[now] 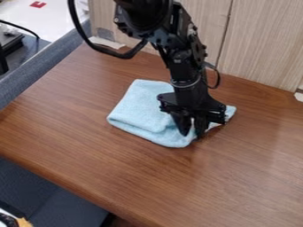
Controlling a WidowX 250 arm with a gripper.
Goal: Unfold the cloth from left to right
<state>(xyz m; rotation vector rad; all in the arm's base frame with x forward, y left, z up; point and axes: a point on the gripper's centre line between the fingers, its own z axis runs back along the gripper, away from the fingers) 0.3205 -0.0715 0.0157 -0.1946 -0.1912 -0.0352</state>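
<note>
On the brown wooden table [100,146], a pale blue cloth [142,106] lies folded over, near the middle of the view. Layers show along its near edge, where the rounded fold runs from the corner at the view's left down toward the front. Most of what can be seen of the cloth spreads to the view's left of the gripper [192,133], and a smaller piece pokes out past it on the view's right.

Black and pointing down, the gripper is over the right-hand part of the cloth, its lower end close against the cloth's near right side. How far open it is cannot be told, nor whether it has hold of any of the cloth. The arm [186,66] comes in from the top edge, with a black cable [121,55] looping out beside it toward the view's left.

Behind the table stand light wood-grain panels [260,44], with a bit of white tape [106,42] low down at the table's far edge. A blue-grey padded edge [44,66] runs along the table's left side, and a dark blue seat [35,190] sits below the table's near edge, at the lower left.
</note>
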